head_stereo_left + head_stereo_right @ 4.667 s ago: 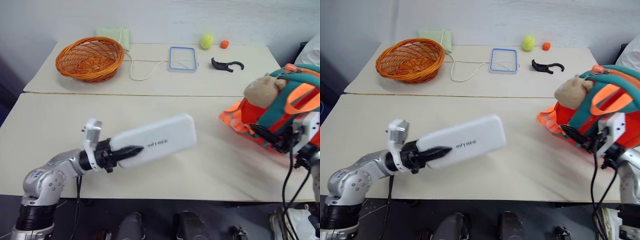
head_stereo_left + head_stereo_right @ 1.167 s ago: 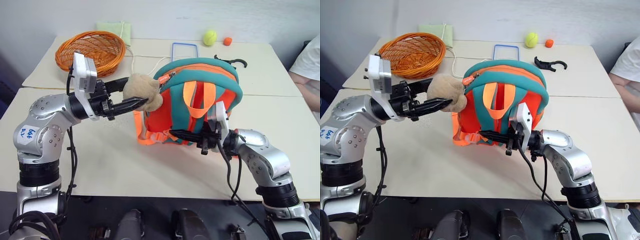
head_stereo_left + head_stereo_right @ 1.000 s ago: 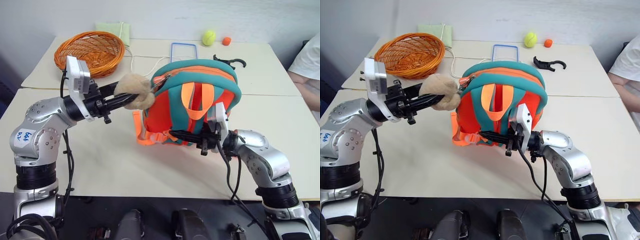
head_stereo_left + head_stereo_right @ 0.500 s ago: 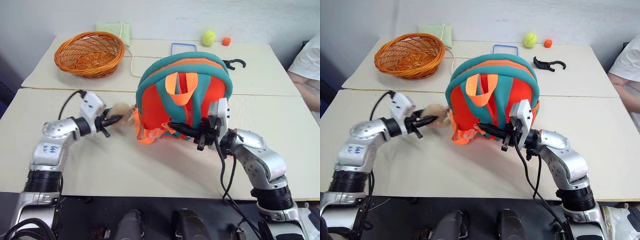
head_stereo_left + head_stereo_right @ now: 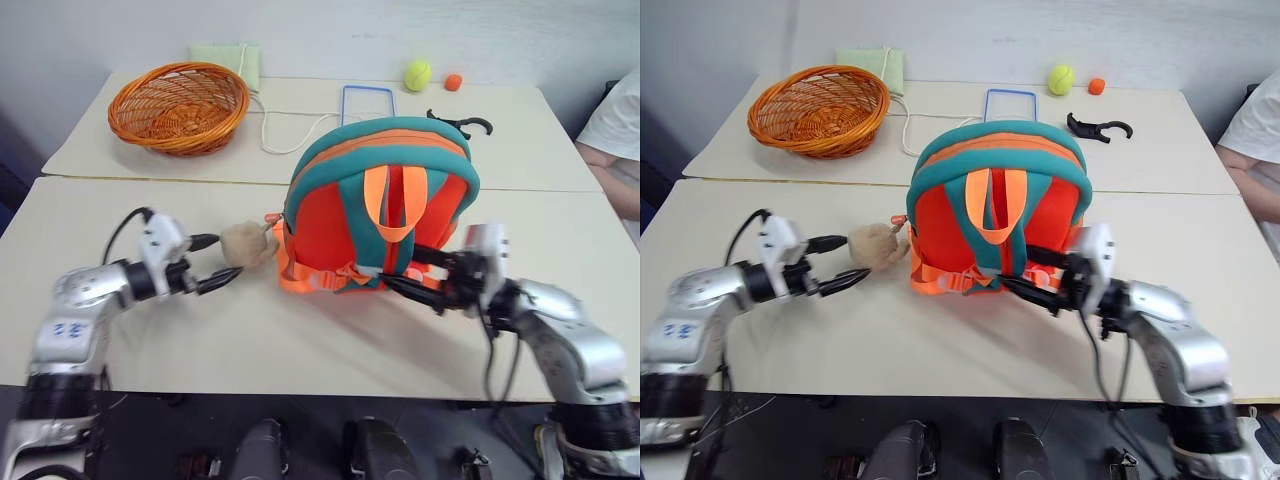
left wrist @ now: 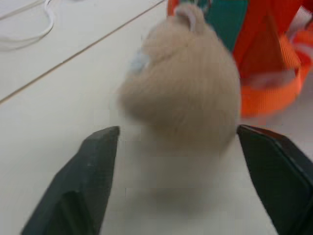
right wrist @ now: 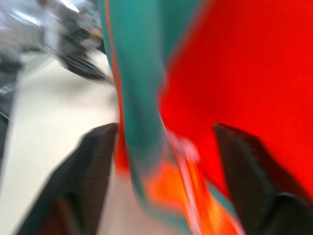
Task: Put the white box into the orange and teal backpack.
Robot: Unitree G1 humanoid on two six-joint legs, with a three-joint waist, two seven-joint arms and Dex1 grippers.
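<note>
A: Head views first; changed how?
B: Let go on both sides; left gripper point(image 5: 222, 260) now spread wide just beside the plush animal point(image 5: 247, 244), no longer pinching it; right gripper point(image 5: 405, 270) opened likewise, off the strap at the foot of the orange and teal backpack point(image 5: 380, 190); set down on the table point(image 5: 300, 340) and standing unaided.
A: Meaning for the task?
B: Probably done, or nearly; no sure word on the white box; hidden, judged to be inside the pack.
A: Pointing which way?
B: Long axis upright; handle loop topmost, strap side toward the camera; for the box's own axis, cannot tell.
A: Left wrist view?
B: Open; black fingers either side of the plush, clear of it; orange webbing beyond.
A: Right wrist view?
B: Open too; blurred teal trim and orange fabric close between the fingers; touching or not, cannot tell.
</note>
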